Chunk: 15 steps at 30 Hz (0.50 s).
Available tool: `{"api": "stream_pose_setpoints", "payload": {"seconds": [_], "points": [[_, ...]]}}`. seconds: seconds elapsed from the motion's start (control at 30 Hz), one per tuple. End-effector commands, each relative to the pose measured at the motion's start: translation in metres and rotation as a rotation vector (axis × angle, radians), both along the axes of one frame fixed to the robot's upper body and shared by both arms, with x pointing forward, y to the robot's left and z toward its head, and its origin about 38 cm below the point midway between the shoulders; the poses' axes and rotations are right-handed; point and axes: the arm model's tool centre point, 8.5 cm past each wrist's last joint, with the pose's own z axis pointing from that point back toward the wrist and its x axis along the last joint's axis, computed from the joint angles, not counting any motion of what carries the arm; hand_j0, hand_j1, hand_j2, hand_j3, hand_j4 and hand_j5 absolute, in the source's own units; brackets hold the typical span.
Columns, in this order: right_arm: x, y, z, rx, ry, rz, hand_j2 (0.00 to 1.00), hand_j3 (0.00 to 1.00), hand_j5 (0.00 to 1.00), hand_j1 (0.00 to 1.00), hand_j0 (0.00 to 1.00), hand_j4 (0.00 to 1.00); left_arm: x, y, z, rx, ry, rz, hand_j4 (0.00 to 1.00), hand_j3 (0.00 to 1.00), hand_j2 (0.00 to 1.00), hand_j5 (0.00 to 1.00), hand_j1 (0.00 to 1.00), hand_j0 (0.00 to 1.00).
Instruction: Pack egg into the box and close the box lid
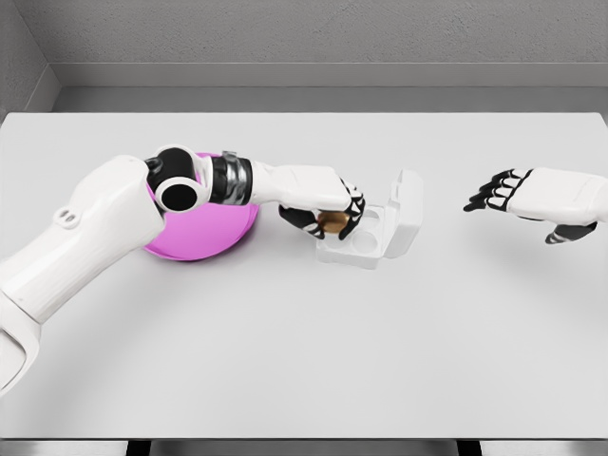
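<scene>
**Egg held over the open box**

We take the white egg box (pixel 366 237) as our landmark; it sits on the white table (pixel 313 351) with its lid (pixel 407 211) swung up and standing open on the side away from the left arm. We see round cups inside the box, and we can read no brand, label or writing on it or anywhere else in view.

Our left hand (pixel 328 204) reaches in over the box's near-left cup, fingers curled down around a brown egg (pixel 332 222), which shows between the dark fingertips (pixel 355 215). We cannot tell whether the egg already touches the cup or hangs just above it.

Just beside the box, on the left arm's side, lies a pink bowl (pixel 214 237), partly hidden under the left forearm.

Our right hand (pixel 532 195) hovers well apart from the box, beyond the lid, fingers loosely spread toward it and holding nothing
</scene>
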Motion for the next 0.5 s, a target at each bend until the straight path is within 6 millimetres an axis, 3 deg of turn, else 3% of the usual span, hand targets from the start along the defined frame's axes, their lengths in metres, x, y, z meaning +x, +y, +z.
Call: {"api": "stream_pose_setpoints", "payload": {"seconds": [0.0, 0.47], "points": [[-0.0002, 0.0, -0.0005, 0.004, 0.003, -0.002, 1.0, 1.0, 1.0, 1.0, 1.0, 1.0, -0.001, -0.0037, -0.0015, -0.005, 0.008, -0.002, 0.33, 0.33, 0.33, 0.33, 0.33, 0.33], [-0.0004, 0.0011, -0.0021, 0.006, 0.006, 0.0, 1.0, 1.0, 1.0, 1.0, 1.0, 1.0, 0.0031, -0.0032, -0.0085, 0.019, 0.008, 0.013, 0.43, 0.43, 0.43, 0.43, 0.43, 0.43]]}}
